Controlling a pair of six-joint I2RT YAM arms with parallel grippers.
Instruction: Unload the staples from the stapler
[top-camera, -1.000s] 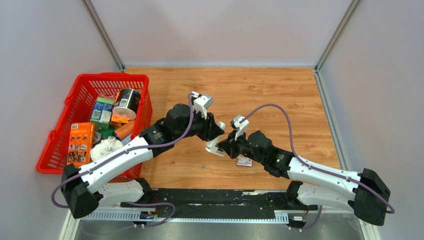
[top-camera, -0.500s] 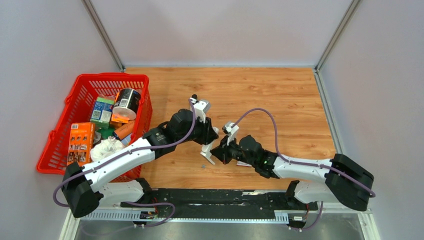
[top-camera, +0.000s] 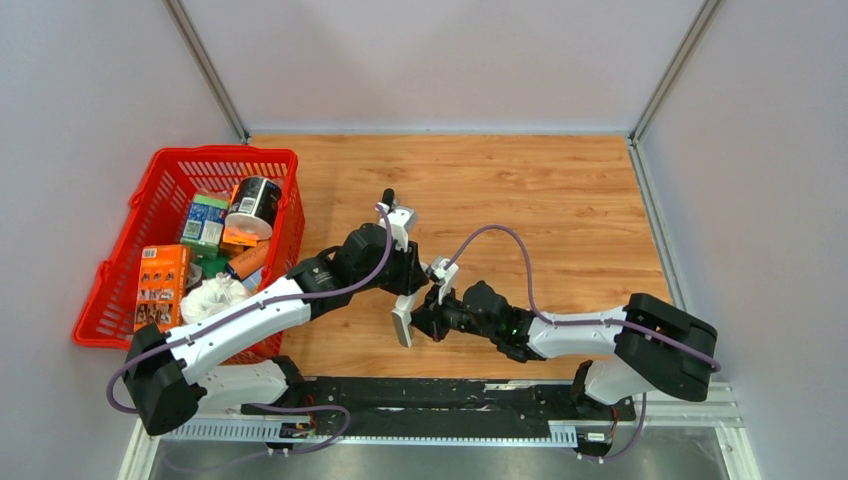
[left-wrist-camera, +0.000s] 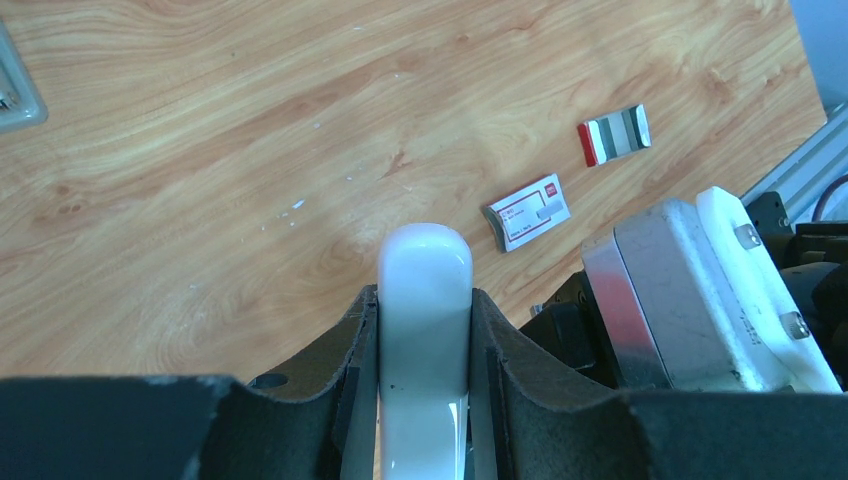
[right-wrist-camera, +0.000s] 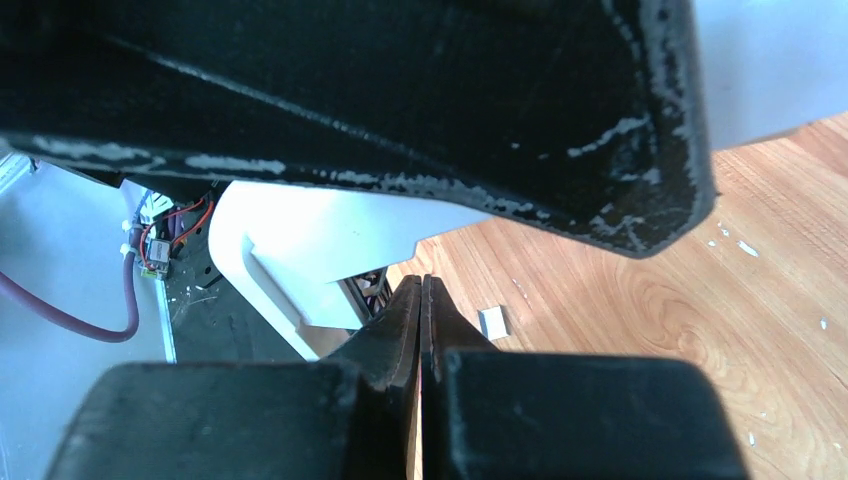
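Jaws of the left gripper (left-wrist-camera: 424, 312) pinch the stapler (left-wrist-camera: 424, 265), its rear cut off; those of the right gripper (right-wrist-camera: 420, 292) are pressed together. Both sit nearer 6 o'clock than before.

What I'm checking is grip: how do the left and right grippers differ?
The left gripper is shut on the stapler, fingers held apart by it; the right gripper has fingers pressed together, nothing visible between them. The left reaches in from the left, the right from the right. Both have black fingers.
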